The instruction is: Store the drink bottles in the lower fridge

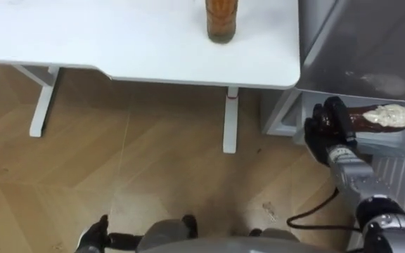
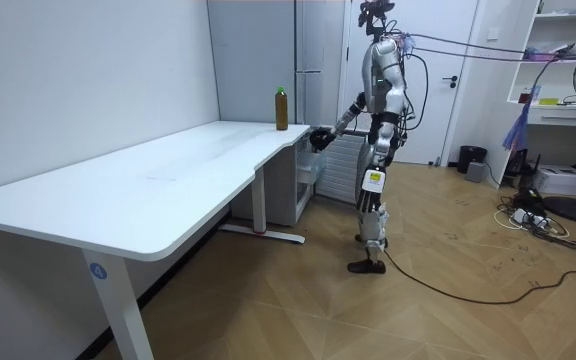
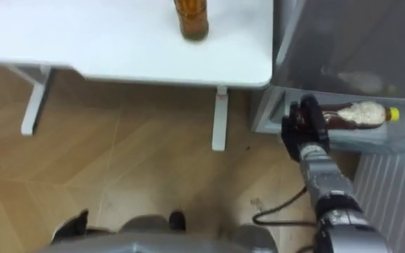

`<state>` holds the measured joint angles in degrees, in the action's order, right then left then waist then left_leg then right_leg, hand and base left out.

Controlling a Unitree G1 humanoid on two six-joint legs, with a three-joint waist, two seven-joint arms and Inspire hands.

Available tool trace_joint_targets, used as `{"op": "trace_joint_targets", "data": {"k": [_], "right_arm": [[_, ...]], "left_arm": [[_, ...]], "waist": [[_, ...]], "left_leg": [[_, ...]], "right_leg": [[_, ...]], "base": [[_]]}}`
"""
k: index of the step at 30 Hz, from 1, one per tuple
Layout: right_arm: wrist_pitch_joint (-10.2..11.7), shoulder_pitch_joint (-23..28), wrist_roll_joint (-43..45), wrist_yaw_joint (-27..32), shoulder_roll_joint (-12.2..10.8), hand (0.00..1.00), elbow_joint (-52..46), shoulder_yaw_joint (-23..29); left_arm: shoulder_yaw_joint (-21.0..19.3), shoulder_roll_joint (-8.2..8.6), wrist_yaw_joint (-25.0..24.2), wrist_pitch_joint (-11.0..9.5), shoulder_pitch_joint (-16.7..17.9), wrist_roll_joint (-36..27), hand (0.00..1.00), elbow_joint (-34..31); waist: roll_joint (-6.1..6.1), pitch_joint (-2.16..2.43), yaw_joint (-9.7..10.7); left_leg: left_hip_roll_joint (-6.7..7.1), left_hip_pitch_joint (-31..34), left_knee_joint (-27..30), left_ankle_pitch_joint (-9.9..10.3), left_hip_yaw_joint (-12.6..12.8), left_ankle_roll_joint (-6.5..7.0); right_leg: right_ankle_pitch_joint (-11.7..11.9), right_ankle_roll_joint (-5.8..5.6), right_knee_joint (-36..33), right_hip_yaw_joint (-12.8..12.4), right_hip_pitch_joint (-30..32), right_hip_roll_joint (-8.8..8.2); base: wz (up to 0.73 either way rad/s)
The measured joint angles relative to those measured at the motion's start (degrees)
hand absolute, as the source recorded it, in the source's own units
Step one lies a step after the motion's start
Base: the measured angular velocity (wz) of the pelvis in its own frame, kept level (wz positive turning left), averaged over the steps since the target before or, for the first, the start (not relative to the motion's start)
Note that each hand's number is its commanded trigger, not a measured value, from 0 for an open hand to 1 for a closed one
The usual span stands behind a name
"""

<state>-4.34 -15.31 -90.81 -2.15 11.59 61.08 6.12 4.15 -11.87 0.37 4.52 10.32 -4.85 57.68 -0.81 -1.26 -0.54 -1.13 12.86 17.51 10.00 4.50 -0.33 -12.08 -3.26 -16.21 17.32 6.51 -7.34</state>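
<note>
The fridge point(image 1: 371, 49) stands open low down. Left of it is the table point(image 1: 118, 42), with one bottle point(image 1: 221, 21) upright on it. Inside the fridge a second bottle point(image 1: 378, 118) lies on its side, my right hand point(image 1: 327, 133) clenched round its base. If I let go carelessly it could roll out. My left hand point(image 1: 93, 235) hangs far left; I cannot tell its state.

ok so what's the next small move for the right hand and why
Probably release: the right hand is curled round the base of the bottle, which already lies on its side in the lower fridge compartment. A second bottle waits on the table.
</note>
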Motion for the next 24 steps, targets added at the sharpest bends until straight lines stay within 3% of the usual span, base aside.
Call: {"op": "trace_joint_targets", "data": {"k": [7,16,24], "right_arm": [[-0.80,-4.45,-0.15,0.05,2.40,1.00,4.82,2.59],[-1.66,-10.33,1.08,2.88,5.16,1.00,5.83,4.22],[-1.68,-16.36,1.28,5.42,10.56,1.00,6.48,4.01]], "left_arm": [[1.76,-0.22,-1.04,0.92,-4.28,-0.05,0.00,2.65],[1.77,-1.00,-1.10,1.54,-6.54,-0.10,0.00,4.61],[2.88,-2.01,-0.95,1.58,-7.38,0.00,0.00,4.60]], "waist": [[-0.06,-0.15,-0.88],[0.27,-1.06,-1.59],[0.72,-1.41,-3.25]], "left_leg": [[0.52,6.41,2.37,-0.47,0.04,0.77],[0.85,17.56,8.78,-0.73,0.73,1.34],[1.03,22.23,12.00,-0.77,2.37,1.46]], "right_leg": [[-0.10,0.03,-3.78,-0.61,7.04,-1.19],[-2.23,0.83,-13.97,-2.78,20.21,-3.16],[-4.39,1.60,-20.92,-4.71,27.23,-4.66]], "base": [[0.01],[-0.01],[-0.01]]}}
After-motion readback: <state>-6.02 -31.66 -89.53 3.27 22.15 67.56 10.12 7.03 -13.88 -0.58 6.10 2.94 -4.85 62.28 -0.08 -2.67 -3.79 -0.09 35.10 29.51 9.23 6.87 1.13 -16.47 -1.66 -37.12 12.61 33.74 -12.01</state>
